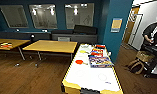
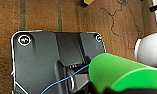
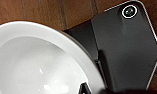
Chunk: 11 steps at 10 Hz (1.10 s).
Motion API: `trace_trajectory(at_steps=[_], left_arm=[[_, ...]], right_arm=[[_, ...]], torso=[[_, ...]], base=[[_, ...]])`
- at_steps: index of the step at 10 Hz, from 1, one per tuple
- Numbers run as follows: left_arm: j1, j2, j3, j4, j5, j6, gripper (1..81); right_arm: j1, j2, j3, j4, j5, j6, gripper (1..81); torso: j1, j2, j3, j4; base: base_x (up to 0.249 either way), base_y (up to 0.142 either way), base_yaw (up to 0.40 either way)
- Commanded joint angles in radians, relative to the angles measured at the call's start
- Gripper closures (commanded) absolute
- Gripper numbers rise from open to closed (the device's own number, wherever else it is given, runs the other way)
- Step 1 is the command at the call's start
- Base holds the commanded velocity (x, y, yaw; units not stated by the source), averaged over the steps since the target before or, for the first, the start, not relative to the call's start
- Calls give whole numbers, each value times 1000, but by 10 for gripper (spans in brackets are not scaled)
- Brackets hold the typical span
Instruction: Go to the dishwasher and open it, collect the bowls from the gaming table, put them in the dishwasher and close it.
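On near white desk (image 1: 94, 77): red-orange item (image 1: 79, 61) sitting left of game boxes (image 1: 100, 61). Green bowl (image 2: 124, 72), white bowl (image 3: 41, 62) riding close by wrists; claw states: cannot tell. Risk: loads slipping, boxes crowding reach.

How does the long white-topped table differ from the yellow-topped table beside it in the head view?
The long table has a white top with a yellow edge; the yellow-topped table has a top that is yellow throughout. The long table is narrow; the yellow-topped table is broader. Both stand on the wooden floor.
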Motion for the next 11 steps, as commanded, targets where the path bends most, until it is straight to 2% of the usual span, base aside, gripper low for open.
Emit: trace_trajectory(at_steps=[1, 3, 7, 11], left_arm=[[-38, 43, -109, 14, 7, 12, 811], [-31, 64, -157, 16, -7, 10, 811], [-31, 86, -177, 17, -5, 12, 811], [-31, 93, -178, 17, -5, 13, 811]], right_arm=[[43, 58, -74, -47, -46, -6, 811], [38, 75, -95, -51, -46, -6, 811], [32, 83, -120, -51, -44, -7, 811], [32, 86, -120, -52, -44, -7, 811]], torso=[[0, 0, 0, 0], [0, 0, 0, 0], [0, 0, 0, 0], [1, 1, 0, 0]], base=[[0, 0, 0], [0, 0, 0], [0, 0, 0], [-90, 0, 0]])
